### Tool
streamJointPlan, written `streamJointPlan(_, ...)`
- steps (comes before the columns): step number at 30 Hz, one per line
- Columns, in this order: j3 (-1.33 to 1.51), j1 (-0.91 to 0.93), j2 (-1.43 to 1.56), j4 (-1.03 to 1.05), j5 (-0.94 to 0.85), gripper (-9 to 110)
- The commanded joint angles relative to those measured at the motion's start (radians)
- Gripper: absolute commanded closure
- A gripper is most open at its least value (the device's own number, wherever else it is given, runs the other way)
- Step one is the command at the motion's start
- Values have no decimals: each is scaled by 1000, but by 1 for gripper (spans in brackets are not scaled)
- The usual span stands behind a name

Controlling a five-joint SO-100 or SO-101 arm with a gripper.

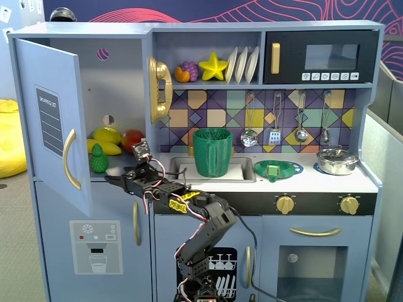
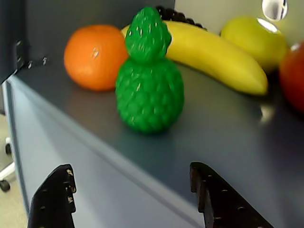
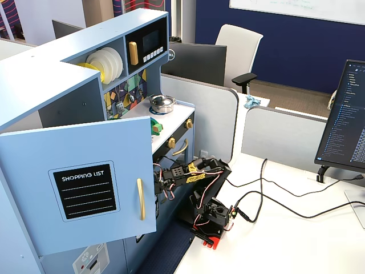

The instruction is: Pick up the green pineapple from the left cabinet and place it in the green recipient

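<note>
Two dark fingers (image 2: 52,194) of the end effector (image 2: 137,194) show at the bottom of the wrist view, spread wide apart and holding nothing. Just above them, in the middle of that frame, the green pineapple (image 2: 149,90) stands upright near the front edge of the shelf in the left cabinet (image 1: 116,94), whose door is open. Behind it lie an orange (image 2: 92,57) and a banana (image 2: 213,59). In a fixed view the green recipient (image 1: 213,152) stands in the sink, centre of the frame.

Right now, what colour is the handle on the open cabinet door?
Gold; the handle shows best in a fixed view.
</note>
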Motion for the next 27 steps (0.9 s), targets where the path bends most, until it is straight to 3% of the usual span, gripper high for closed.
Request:
streamJointPlan(1,-115,-2,-52,-58,-9,77)
streamJointPlan(10,-298,-2,-295,-202,-2,72)
streamJointPlan(27,-591,63,-649,-261,38,71)
